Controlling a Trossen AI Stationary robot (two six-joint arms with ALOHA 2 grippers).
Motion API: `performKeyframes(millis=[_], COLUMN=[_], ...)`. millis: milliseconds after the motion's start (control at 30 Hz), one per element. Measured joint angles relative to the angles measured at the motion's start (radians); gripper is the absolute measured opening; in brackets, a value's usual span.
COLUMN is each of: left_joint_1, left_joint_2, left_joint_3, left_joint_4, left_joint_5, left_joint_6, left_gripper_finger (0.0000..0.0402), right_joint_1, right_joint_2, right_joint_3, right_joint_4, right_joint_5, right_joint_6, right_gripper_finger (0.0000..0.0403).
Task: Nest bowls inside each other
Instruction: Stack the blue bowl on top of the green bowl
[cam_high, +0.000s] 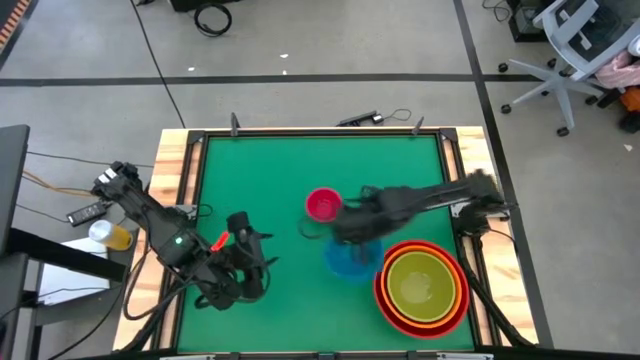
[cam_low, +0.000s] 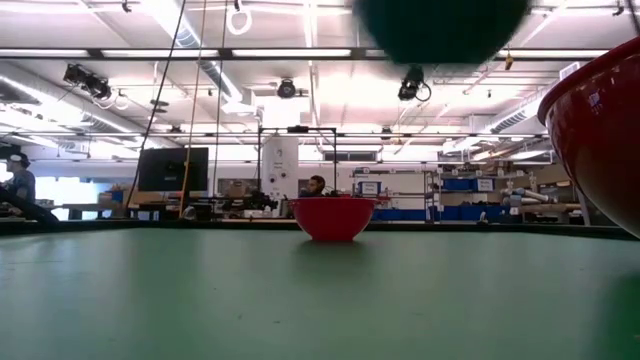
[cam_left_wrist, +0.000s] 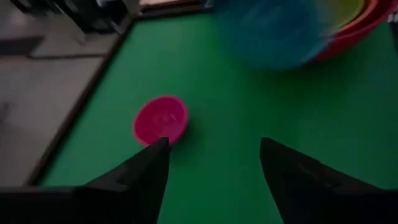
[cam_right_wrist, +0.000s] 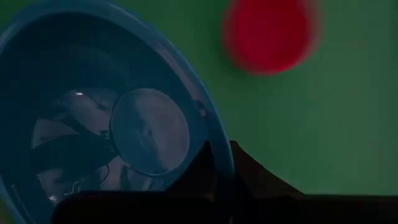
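Observation:
A small pink-red bowl (cam_high: 323, 205) stands on its base on the green table (cam_high: 260, 180), also seen as the red bowl (cam_low: 332, 217) in the low view. A blue bowl (cam_high: 352, 258) is in the air with my right gripper (cam_high: 345, 232) shut on it; its dark underside (cam_low: 440, 25) shows at the low view's top. At the near right, a yellow-green bowl (cam_high: 420, 285) sits nested in an orange one, inside a big red one (cam_high: 385, 300). My left gripper (cam_high: 255, 270) is open at the near left, pointing toward the small bowl (cam_left_wrist: 160, 119). My right gripper pinches the blue bowl's rim (cam_right_wrist: 217, 146), one finger inside the bowl and one finger (cam_right_wrist: 258, 171) outside. The fingers come from above, pointing steeply down. The bowl is lifted clear of the table, its hollow facing the wrist camera.
A wooden frame (cam_high: 175, 170) borders the table. The big red bowl's wall (cam_low: 600, 130) fills the low view's right side. Green surface lies bare at the far left. A bottle and a remote (cam_high: 100, 225) lie off the table to the left.

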Motion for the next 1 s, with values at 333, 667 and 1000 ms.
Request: performKeyframes(millis=[333,667,1000], left_joint_1=[0.003,0.09,0.177], left_joint_2=[0.003,0.003,0.003], left_joint_3=[-0.169,-0.248,-0.333], left_joint_4=[0.246,0.445,0.723], left_joint_5=[-0.052,0.043,0.136], left_joint_6=[0.089,0.202,0.349], left_gripper_finger=[0.0253,0.0253,0.0253], right_joint_1=[0.242,0.376,0.374], right_joint_2=[-0.364,-0.502,-0.552], right_joint_3=[-0.441,-0.888,-0.91], right_joint_4=[-0.025,0.324,0.353], right_joint_5=[-0.003,-0.186,-0.087], right_joint_6=[0.427,0.56,0.549], right_gripper_finger=[0.0014,0.0052,0.0156])
